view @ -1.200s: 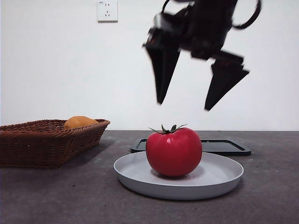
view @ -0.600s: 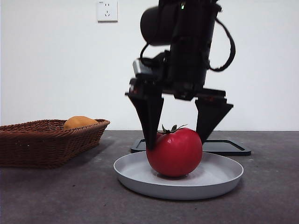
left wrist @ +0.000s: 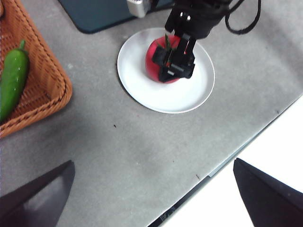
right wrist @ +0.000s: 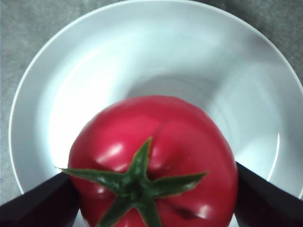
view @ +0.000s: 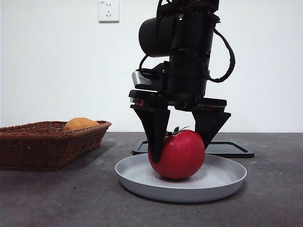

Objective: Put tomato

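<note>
The glossy red tomato (view: 177, 153) (right wrist: 156, 142) with its green stem rests on the white plate (view: 222, 182) (right wrist: 94, 56) at mid-table. My right gripper (view: 180, 151) (right wrist: 151, 170) has come straight down over it, one black jaw pressed against each side, shut on the tomato, which still sits on the plate. The left wrist view shows the same grip on the tomato (left wrist: 152, 66) from a distance. My left gripper (left wrist: 153, 163) hangs high over the near table edge, open with nothing between its jaws.
A brown wicker basket (view: 47, 142) (left wrist: 42, 94) stands at the left, holding an orange-yellow fruit (view: 80, 124) and a green pepper (left wrist: 12, 78). A dark flat tray (view: 232, 149) lies behind the plate. A wall socket (view: 109, 10) sits on the white wall.
The right gripper dropped from high above the plate down around the tomato. Its jaws have drawn in against the tomato's sides. The tomato has not moved.
</note>
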Available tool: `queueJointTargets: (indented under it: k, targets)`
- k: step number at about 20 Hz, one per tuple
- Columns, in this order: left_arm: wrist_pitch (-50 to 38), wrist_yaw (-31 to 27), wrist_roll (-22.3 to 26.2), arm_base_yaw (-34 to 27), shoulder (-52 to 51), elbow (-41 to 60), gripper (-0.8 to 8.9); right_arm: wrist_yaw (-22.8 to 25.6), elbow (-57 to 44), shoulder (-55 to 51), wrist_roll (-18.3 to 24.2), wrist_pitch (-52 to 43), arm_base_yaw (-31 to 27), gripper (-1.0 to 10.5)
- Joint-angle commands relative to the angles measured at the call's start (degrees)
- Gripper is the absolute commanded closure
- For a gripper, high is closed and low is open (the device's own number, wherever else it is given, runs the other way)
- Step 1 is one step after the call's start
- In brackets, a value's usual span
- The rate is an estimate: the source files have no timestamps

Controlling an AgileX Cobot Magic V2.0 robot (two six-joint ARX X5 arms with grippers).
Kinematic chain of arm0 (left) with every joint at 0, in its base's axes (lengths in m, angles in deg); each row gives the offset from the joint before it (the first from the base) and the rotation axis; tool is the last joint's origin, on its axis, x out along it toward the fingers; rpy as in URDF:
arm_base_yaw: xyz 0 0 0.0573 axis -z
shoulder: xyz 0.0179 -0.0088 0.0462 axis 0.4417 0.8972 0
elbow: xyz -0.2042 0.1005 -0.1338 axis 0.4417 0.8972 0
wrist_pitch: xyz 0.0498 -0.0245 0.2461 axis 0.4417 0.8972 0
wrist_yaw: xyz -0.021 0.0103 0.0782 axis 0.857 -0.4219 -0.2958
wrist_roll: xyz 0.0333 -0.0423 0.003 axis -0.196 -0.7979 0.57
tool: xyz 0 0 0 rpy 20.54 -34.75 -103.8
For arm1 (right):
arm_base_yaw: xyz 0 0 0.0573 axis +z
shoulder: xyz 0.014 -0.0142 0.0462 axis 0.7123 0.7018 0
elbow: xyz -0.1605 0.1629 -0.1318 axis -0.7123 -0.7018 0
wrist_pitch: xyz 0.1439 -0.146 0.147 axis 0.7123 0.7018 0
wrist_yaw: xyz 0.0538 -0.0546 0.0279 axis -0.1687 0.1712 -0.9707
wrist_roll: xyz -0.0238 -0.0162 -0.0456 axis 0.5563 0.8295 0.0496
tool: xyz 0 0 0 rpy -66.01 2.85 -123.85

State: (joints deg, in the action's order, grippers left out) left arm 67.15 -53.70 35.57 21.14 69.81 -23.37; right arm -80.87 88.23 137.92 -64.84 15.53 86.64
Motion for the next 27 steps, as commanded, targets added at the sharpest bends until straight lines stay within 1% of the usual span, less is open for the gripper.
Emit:
queueJointTargets:
  k: [1, 4, 6, 8, 11, 15, 18, 22, 27]
  targets:
    - [-1.29, -0.35, 0.31, 0.28, 0.26, -0.37, 1.38, 0.22, 4.13, 1.01, -0.22, 1.95, -0.48, 6.5]
    - [-2.80, -0.35, 0.31, 0.28, 0.26, -0.37, 1.38, 0.96, 9.92, 1.01, 1.20, 6.01, -2.25, 6.5]
    - [-4.39, -0.35, 0.33, 0.28, 0.26, -0.37, 1.38, 3.04, 13.42, 1.16, 2.40, 6.43, -3.89, 6.5]
    - [-5.38, -0.35, 0.31, 0.28, 0.26, -0.37, 1.38, 3.30, 17.18, 2.43, 3.65, 5.95, -6.14, 6.5]
    - [-5.35, -0.35, 0.31, 0.28, 0.26, -0.37, 1.38, 3.41, 24.90, 8.04, 4.55, 6.45, -10.34, 6.5]
    - [-5.33, -0.35, 0.31, 0.28, 0.31, -0.37, 1.38, 2.78, 36.04, 18.53, 5.49, 8.46, -15.61, 6.5]
    - [-5.33, -0.35, 0.28, 0.28, 0.31, -0.37, 1.38, 2.54, 43.01, 25.24, 5.86, 8.50, -18.10, 6.5]
    - [-5.40, -0.35, 0.11, 0.28, 0.31, -0.37, 1.38, 2.27, 43.82, 28.33, 7.19, 8.37, -18.10, 6.5]
    - [-5.11, -0.35, -0.37, 0.28, 0.31, -0.37, 1.38, 2.25, 43.82, 29.11, 7.34, 8.44, -18.10, 6.4]
